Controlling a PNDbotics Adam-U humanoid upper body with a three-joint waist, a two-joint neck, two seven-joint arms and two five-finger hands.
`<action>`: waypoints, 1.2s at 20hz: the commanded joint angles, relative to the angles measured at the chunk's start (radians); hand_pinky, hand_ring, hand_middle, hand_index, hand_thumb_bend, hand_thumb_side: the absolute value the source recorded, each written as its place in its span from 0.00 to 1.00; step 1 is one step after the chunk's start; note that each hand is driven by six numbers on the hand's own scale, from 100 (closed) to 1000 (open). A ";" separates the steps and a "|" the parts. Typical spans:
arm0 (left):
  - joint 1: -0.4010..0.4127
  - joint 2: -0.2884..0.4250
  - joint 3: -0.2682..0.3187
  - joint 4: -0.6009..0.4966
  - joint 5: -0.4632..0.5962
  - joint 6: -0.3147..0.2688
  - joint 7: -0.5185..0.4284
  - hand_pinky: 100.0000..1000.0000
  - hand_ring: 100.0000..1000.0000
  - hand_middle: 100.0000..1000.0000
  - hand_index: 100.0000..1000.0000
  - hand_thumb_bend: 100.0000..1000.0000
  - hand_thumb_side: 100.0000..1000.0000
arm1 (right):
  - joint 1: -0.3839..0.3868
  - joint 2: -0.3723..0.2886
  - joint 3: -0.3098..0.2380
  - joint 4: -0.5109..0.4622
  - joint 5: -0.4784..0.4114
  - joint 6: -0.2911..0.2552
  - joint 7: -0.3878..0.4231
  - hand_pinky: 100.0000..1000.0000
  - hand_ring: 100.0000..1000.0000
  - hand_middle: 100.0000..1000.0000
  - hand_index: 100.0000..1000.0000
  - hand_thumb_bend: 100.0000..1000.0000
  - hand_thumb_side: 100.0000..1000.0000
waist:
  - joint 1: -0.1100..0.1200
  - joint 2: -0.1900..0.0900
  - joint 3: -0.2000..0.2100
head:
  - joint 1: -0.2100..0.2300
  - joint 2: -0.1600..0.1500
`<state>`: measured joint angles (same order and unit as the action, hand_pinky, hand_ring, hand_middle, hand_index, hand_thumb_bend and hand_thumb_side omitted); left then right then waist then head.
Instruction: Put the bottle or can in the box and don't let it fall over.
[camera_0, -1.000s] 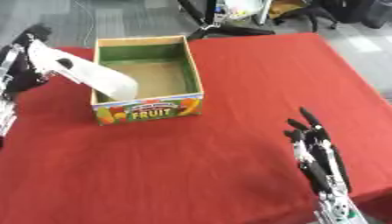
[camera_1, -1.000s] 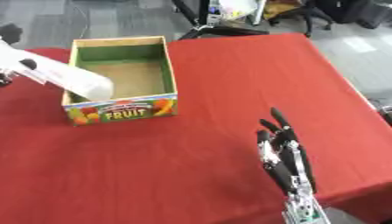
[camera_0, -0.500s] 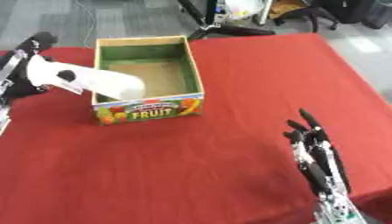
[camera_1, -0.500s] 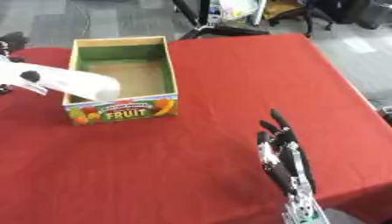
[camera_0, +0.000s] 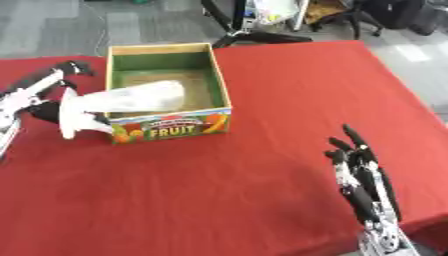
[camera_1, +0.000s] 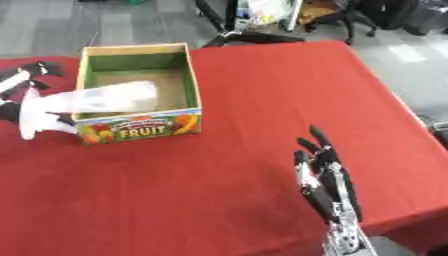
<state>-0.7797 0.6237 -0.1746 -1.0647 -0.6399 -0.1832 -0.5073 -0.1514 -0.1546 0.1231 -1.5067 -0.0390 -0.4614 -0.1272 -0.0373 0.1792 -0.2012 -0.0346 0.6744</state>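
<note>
Close to the neck end of a white bottle (camera_0: 118, 102), the left hand (camera_0: 44, 102) has its fingers open, not gripping it, out past the left wall of the cardboard box (camera_0: 219, 95). The bottle lies nearly flat, tilted across that wall: its wide base reaches over the brown floor of the box, while the neck and what looks like the cap hang outside, low over the red desk (camera_0: 262, 190). From these views I cannot tell whether the bottle rests on the box rim or only crosses above it.

The right hand (camera_0: 363, 177) stands idle near the lower right corner, fingers straight and spread, pointing up, well apart from the box.

The step in hand, as I judge it, is getting the bottle into the box; the placing itself is not yet done. The next move calls for gripping the bottle and swinging it upright, base down, and clearing the left wall before lowering it onto the box floor. Letting it lean like this would likely leave it lying on its side, which the task forbids. The box floor looks roomy enough, so a spot away from the walls should let the fingers open without knocking the bottle over.
</note>
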 joint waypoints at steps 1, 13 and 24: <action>0.015 0.064 0.044 -0.072 -0.140 -0.022 -0.065 0.85 1.00 0.94 0.88 0.93 0.42 | -0.004 -0.022 -0.011 -0.008 0.008 0.000 -0.003 0.77 0.88 1.00 0.95 0.00 0.41 | 0.002 -0.026 0.005 | -0.011 -0.006; 0.320 0.150 0.258 -0.462 0.012 0.077 0.126 0.86 1.00 0.96 0.87 0.93 0.49 | 0.008 -0.029 -0.027 -0.007 0.016 -0.003 -0.021 0.77 0.88 1.00 0.95 0.00 0.41 | 0.009 -0.028 0.052 | -0.031 -0.006; 0.664 -0.092 0.366 -0.831 0.358 0.145 0.564 0.85 1.00 0.96 0.84 0.77 0.52 | 0.022 -0.031 -0.039 -0.006 0.021 -0.005 -0.037 0.77 0.88 1.00 0.95 0.00 0.41 | 0.012 -0.032 0.095 | -0.039 0.001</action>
<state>-0.1124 0.5417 0.1719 -1.8494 -0.3020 -0.0430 0.0168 -0.1255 -0.1637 0.0927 -1.5014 -0.0229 -0.4655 -0.1595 -0.0277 0.1620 -0.1043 -0.0719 0.6750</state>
